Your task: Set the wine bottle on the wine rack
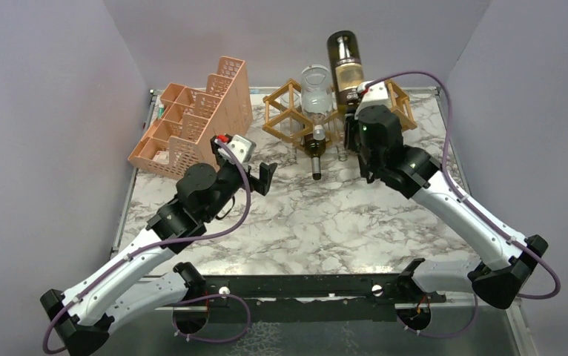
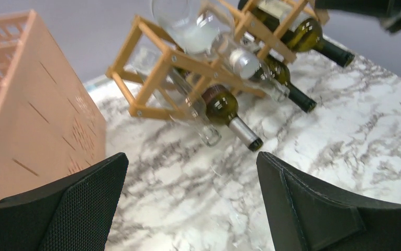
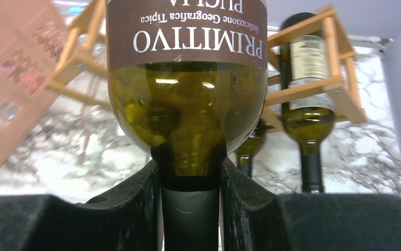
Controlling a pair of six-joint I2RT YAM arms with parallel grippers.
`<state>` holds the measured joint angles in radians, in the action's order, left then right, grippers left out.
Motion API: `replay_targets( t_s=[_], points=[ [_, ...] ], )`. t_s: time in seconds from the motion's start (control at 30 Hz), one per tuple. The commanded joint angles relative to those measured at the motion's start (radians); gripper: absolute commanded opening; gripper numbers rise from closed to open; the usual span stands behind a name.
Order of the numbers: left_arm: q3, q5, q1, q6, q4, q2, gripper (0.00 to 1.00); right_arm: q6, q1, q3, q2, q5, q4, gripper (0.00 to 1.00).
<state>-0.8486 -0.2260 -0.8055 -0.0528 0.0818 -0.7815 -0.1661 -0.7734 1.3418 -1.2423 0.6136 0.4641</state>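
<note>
Your right jaws clench the wine bottle (image 3: 188, 104) neck, base toward the far-edge wine rack (image 3: 328, 42); left jaws hang released.

Even bright light, soft shadows, glints on wine bottle (image 3: 187, 112), wrist-view backgrounds blurred

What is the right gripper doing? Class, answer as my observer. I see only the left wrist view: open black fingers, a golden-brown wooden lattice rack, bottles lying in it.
Observer: In the right wrist view, the right gripper is shut on the neck of a dark green glass wine bottle.
Operator: Any label?
Observer: A brown label reading PRIMITIVO, upside down to that camera.
Operator: Where is it relative to the rack?
Observer: The top camera shows it raised above the golden-brown wooden lattice wine rack, base pointing away from the arms.
</note>
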Motion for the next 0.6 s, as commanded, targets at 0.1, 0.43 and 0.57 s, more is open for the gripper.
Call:
replay_targets(
  t_s=[0.1,0.43,0.57],
  points=[
    [0.033,0.027,-0.001,0.207,0.026,-0.035,0.99,-0.053,0.258,0.066,-0.036,-0.143,-0.072,0.01],
    [0.031,0.094,-0.001,0.171,0.079,-0.08,0.99,-0.044,0.436,0.016,-0.117,-0.364,-0.075,0.01],
    [0.014,0.085,-0.001,0.171,0.111,-0.102,0.99,-0.032,0.442,0.028,-0.159,-0.37,-0.034,0.01]
  ],
)
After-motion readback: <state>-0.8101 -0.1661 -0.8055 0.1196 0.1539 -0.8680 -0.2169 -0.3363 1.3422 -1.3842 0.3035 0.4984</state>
